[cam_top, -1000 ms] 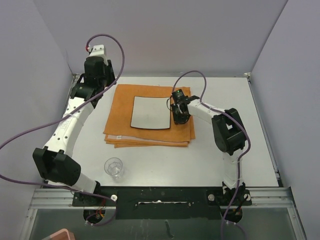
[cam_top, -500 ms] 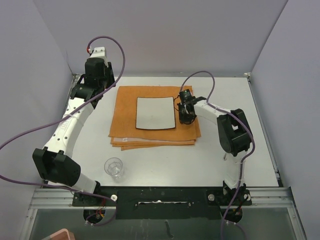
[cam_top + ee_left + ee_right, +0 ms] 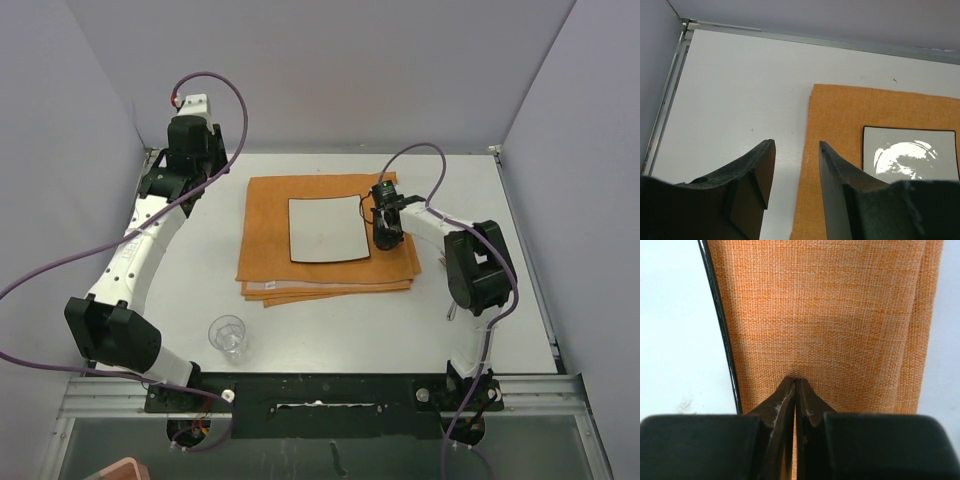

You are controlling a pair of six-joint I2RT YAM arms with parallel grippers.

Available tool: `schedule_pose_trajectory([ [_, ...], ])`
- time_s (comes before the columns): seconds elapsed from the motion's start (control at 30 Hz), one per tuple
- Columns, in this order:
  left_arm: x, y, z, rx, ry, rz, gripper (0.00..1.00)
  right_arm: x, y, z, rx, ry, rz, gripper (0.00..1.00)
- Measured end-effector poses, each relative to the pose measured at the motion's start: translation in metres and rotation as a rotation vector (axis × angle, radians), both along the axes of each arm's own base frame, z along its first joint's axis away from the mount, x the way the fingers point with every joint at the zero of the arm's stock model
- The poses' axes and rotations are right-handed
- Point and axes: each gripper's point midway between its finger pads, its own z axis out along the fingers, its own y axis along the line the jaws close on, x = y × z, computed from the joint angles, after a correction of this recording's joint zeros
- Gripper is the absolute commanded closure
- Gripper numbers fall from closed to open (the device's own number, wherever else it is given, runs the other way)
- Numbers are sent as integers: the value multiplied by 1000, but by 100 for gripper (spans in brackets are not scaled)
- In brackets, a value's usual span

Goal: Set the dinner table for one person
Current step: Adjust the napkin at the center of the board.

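Filling the frame, the pale tabletop carries my orange mat at centre, with the white plate already on it. The glass at lower left is unplaced and nothing blocks it; some cutlery shows at right, partly hidden by my right arm. My right claw is pinched together on the mat, and my left claw hangs apart, empty.

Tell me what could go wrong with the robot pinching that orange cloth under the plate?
The right fingers are shut on the orange cloth right beside the white plate. A hard tug might slide the plate off or bunch the folded layers. The cloth could also slip out of that small pinch.
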Motion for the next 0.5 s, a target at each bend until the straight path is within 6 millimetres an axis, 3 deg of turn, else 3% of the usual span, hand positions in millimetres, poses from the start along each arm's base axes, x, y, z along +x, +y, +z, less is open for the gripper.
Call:
schedule_pose_trajectory([
  [0.1, 0, 1, -4, 1, 7, 2, 60, -2, -5, 0, -19, 2, -12, 100],
  [0.23, -4, 3, -26, 3, 54, 6, 58, -4, -9, 1, -38, 8, -25, 100],
  [0.4, -18, 0, -72, -26, 153, 11, 56, -11, -16, 3, -65, 30, -32, 100],
  [0.5, -33, -4, -100, -53, 228, -2, 55, -17, -16, 8, -81, 56, -16, 90],
])
